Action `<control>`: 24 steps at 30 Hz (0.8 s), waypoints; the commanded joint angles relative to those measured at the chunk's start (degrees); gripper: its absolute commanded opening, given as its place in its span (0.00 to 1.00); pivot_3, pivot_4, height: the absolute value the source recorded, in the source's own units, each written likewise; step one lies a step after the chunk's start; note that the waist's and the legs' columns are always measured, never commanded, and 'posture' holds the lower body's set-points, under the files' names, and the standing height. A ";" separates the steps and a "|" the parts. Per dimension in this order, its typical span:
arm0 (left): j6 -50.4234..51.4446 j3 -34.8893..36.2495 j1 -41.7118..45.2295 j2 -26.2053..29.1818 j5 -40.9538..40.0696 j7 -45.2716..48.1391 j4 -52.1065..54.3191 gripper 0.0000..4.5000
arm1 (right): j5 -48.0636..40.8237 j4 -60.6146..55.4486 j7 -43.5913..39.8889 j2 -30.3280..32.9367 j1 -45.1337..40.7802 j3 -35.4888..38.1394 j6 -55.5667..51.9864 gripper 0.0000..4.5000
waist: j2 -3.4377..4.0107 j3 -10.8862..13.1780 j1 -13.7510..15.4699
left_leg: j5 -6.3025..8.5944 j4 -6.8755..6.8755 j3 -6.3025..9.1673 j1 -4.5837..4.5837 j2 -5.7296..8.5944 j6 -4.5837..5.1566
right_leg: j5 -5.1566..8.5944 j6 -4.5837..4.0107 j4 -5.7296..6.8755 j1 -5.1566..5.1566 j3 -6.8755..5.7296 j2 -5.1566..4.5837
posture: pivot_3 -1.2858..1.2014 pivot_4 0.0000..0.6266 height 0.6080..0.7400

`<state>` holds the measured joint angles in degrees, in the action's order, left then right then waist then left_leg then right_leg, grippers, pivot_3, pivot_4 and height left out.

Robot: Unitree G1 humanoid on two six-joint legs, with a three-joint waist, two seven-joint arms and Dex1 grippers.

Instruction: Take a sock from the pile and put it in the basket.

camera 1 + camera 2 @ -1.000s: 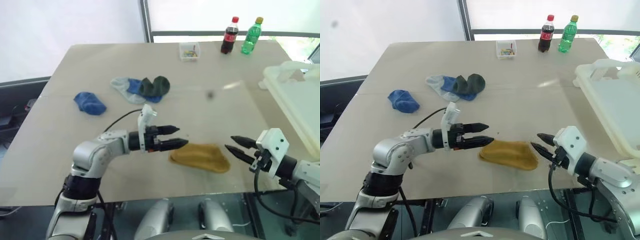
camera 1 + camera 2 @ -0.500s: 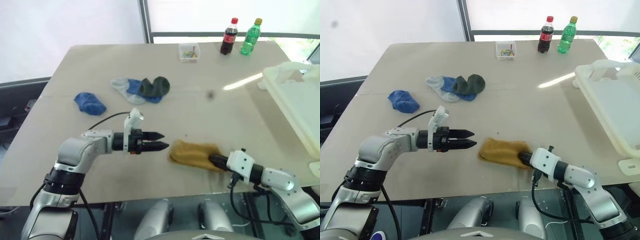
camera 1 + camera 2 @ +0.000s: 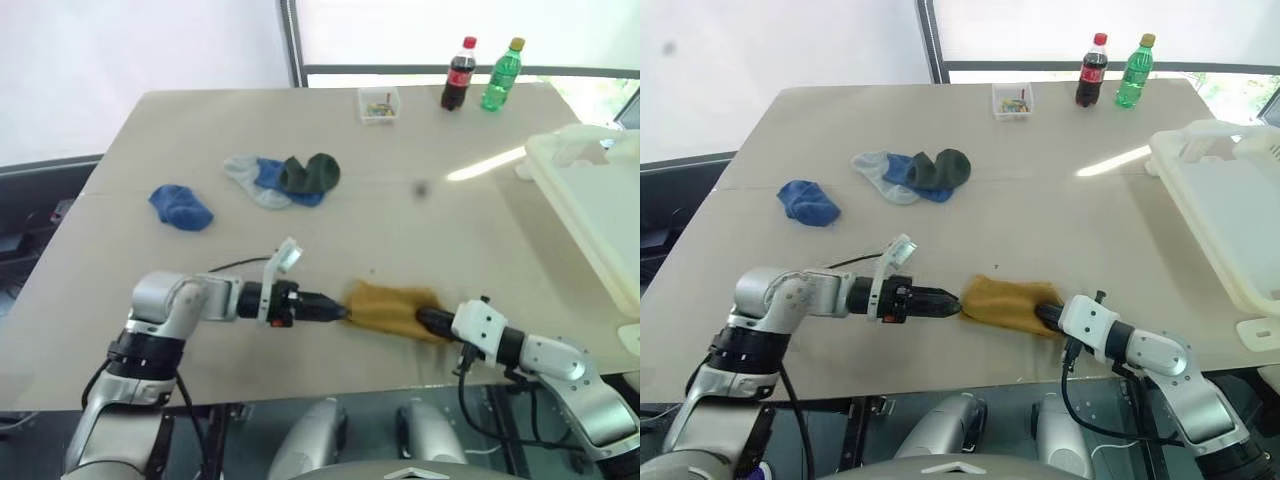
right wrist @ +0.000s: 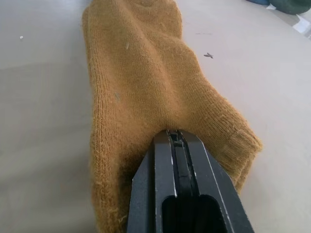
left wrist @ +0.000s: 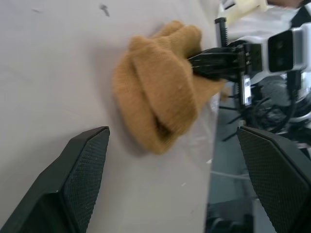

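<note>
A mustard sock (image 3: 388, 310) lies flat near the near edge of the table (image 3: 440, 230), apart from the rest of the pile. The right gripper (image 3: 425, 319) is closed on the right end of this sock, its black fingers pressed together with the knit bunched around their tips, as the right wrist view confirms (image 4: 176, 145). The left gripper (image 3: 338, 312) lies low over the table at the sock's left end, its fingers (image 5: 80, 179) spread wide on either side of the sock without holding it; whether the tips touch the fabric cannot be told. The pile (image 3: 285, 177), consisting of a light grey, a blue and a dark green sock overlapping one another, sits farther back and left of centre. A single blue sock (image 3: 181, 206) lies well to its left. The basket (image 3: 590, 200) stands at the right edge of the table, well apart from the gripped sock. At the far edge stand a small clear box (image 3: 379, 103), a cola bottle (image 3: 459, 73) and a green bottle (image 3: 502, 74).
</note>
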<state>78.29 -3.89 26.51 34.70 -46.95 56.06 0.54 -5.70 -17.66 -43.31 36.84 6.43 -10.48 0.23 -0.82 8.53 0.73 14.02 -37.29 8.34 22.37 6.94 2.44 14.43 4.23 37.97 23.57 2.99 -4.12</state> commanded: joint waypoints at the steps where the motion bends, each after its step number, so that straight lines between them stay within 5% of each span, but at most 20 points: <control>1: 7.04 1.24 0.38 0.11 -2.97 -1.05 -0.18 0.98 | 0.48 -1.52 -0.09 0.41 0.93 0.52 -1.01 0.00 | 0.00 0.00 -0.22 | 0.00 0.00 0.00 0.00 0.00 0.00 | 0.00 0.00 0.01 0.01 0.01 0.00 | 0.52 0.24 1.00; 13: 6.45 5.86 0.78 -7.79 -7.31 -3.19 2.44 0.98 | 1.23 -3.51 -0.07 -0.09 1.14 -0.31 -2.05 0.00 | 0.00 0.00 0.03 | 0.01 0.00 -0.01 0.01 0.00 -0.03 | 0.00 -0.01 -0.01 0.01 0.02 -0.07 | 0.52 0.24 1.00; 24: 0.25 1.56 2.88 -6.93 -6.69 0.62 4.26 0.98 | 1.21 -4.27 -0.30 0.24 1.33 0.34 -2.50 0.00 | 0.00 0.00 0.02 | 0.03 -0.01 -0.02 0.01 -0.05 -0.07 | 0.00 -0.01 -0.03 0.01 0.03 -0.05 | 0.52 0.24 1.00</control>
<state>81.06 -1.05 27.63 27.78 -53.50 54.69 2.75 -4.67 -20.33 -43.31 36.83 7.34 -10.29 -2.03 -0.82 8.54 0.75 14.05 -37.30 8.33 22.38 6.90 2.37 14.43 4.22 37.94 23.57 3.01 -4.17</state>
